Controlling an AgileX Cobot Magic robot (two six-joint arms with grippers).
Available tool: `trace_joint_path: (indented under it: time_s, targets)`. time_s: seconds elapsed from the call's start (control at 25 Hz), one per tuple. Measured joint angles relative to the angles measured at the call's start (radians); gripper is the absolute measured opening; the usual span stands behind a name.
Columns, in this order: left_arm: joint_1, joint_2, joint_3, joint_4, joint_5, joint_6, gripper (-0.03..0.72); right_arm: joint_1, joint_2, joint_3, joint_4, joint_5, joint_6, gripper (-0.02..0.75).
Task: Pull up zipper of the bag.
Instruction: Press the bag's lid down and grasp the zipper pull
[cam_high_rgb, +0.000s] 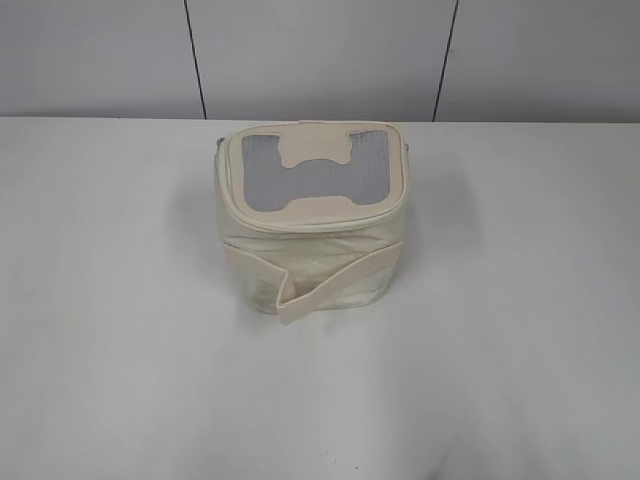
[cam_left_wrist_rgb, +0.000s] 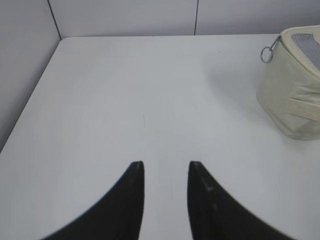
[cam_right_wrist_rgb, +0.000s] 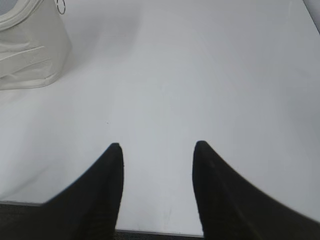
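Note:
The cream boxy bag stands upright in the middle of the white table, with a grey ribbed window and a cream tab on its top panel. The zipper runs round the top panel's edge. A silver ring pull hangs at the bag's corner in the left wrist view, where the bag is at the far right. Another ring pull shows in the right wrist view beside the bag at top left. My left gripper and right gripper are open, empty and well away from the bag. Neither shows in the exterior view.
The white table stretches round the bag on all sides. A grey panelled wall stands behind the table's far edge. The table's near edge shows just under my right gripper.

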Motion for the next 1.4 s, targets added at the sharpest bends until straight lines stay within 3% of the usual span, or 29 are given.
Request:
trace_joint_path:
  time_s: [0.96,1.08,1.16,1.28,1.4]
  targets:
    - [0.000,0.000,0.000,0.000,0.000,0.000,0.228,0.000,0.000,0.000,0.021,0.000,0.002,0.367]
    - [0.000,0.000,0.000,0.000,0.000,0.000,0.228,0.000,0.014,-0.005,0.136,-0.044,-0.025,0.367]
    - [0.000,0.000,0.000,0.000,0.000,0.000,0.228,0.000,0.092,-0.010,0.304,-0.130,-0.156,0.367]
    - [-0.001,0.000,0.000,0.000,0.000,0.000,0.228,0.000,0.338,-0.020,0.628,-0.279,-0.494,0.367]
    - [-0.015,0.000,0.000,-0.001,0.000,0.000,0.228,0.000,0.690,-0.105,0.925,-0.329,-0.880,0.367]
